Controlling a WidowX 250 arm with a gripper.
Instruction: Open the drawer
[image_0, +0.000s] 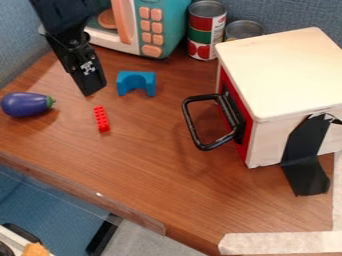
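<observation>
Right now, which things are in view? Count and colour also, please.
Oval toy eggplant: one, purple, left edge
Studded plastic brick: one, red, right of eggplant
Arched block: one, blue, near microwave
Toy microwave: one, teal, peach, white, top
Metal cans: two, red-green-white and silvery, top
Drawer box: one, white, red front, black looped handle, right
Tape strips: several, black, cream, right
Wooden table: one, brown, centre
Cropped object: one, white and black, lower left
Arm with gripper: one, black, upper left
</observation>
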